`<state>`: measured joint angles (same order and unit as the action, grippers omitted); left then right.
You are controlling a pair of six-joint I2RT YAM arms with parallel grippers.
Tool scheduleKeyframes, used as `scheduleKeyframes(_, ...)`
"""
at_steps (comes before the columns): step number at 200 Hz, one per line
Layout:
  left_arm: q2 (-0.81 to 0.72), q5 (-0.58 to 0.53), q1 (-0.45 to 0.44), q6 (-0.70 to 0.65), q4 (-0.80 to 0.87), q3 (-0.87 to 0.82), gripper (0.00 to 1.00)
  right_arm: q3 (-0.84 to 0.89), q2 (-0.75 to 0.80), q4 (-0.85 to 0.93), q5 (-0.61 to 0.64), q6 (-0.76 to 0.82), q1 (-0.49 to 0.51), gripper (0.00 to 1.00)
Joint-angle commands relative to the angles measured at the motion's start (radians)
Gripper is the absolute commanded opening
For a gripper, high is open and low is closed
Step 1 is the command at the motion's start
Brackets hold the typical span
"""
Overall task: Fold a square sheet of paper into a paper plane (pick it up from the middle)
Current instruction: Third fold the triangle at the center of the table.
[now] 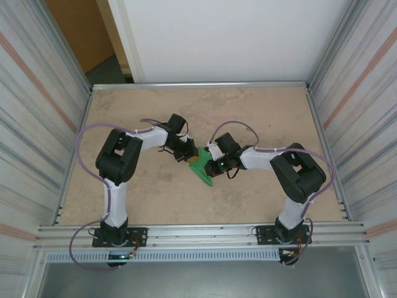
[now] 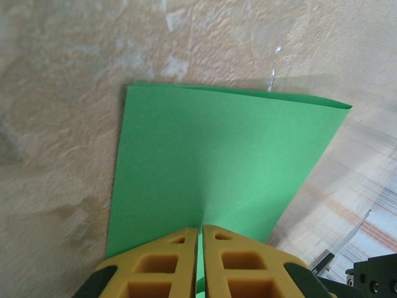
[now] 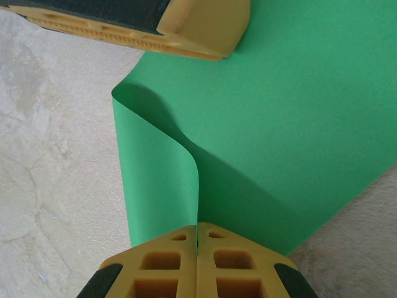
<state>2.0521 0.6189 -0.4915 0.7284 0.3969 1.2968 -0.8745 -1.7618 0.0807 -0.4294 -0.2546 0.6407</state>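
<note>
The left pincer point(image 2: 200, 257) and right pincer point(image 3: 197, 257) each clamp the folded square sheet of paper point(image 1: 203, 172) over the worktop point(image 1: 260, 112).

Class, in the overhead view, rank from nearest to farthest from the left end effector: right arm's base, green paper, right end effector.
1. green paper, pinched by the left end effector, mid-table.
2. right end effector, just right of it.
3. right arm's base, near right edge.

At the top view's centre, the green sheet point(image 1: 205, 176) is largely hidden under the left claw point(image 1: 191, 157) and right claw point(image 1: 212, 165); its creases cannot be made out.
</note>
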Motion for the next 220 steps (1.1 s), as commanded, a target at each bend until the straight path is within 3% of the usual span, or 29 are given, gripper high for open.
scheduleKeyframes(1,0.028,-0.014,-0.007,-0.021,0.042,0.018,0.11,-0.025,-0.002,0.033,0.004,-0.015,-0.006,0.0)
scheduleKeyframes(51,0.031,-0.014,-0.007,-0.02,0.043,0.022,0.11,-0.025,0.046,0.075,-0.056,-0.03,-0.006,0.0)
scheduleKeyframes(220,0.037,-0.007,-0.006,-0.021,0.049,0.036,0.1,-0.051,0.003,0.097,0.014,-0.028,-0.006,0.0)
